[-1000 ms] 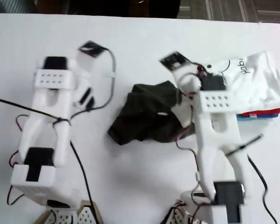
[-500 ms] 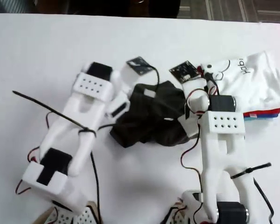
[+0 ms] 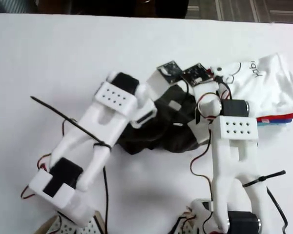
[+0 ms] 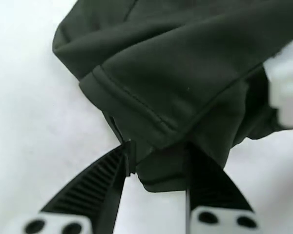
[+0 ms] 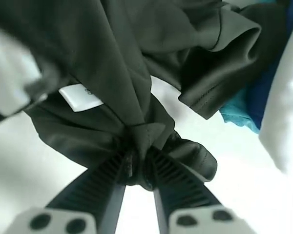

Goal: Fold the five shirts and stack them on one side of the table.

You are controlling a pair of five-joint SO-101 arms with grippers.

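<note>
Black shirt (image 3: 161,127): plain, self-coloured stitching, white label (image 5: 80,96).
White shirt (image 3: 266,83): black print.
Beneath it: red layer (image 3: 277,117), blue layer (image 5: 266,83), teal layer (image 5: 237,114).
Counter (image 3: 63,44): plain white.
My left tool (image 4: 158,148) and right tool (image 5: 140,158): black ribbed fingers, white bases.
My arms: white, black motors.

The left gripper (image 4: 158,146) hangs low over a crumpled dark shirt (image 4: 185,63) that lies on the white table (image 4: 29,122). Its two black ribbed fingers (image 4: 102,185) stand apart, and a bunched fold of the shirt's edge sits in the gap between them, the tips reaching just to the cloth. A stitched hem (image 4: 132,100) runs slantwise across the fabric near the tips. Beyond the shirt, a blurred white part (image 4: 288,83) overlaps the cloth; what it is cannot be told
</note>
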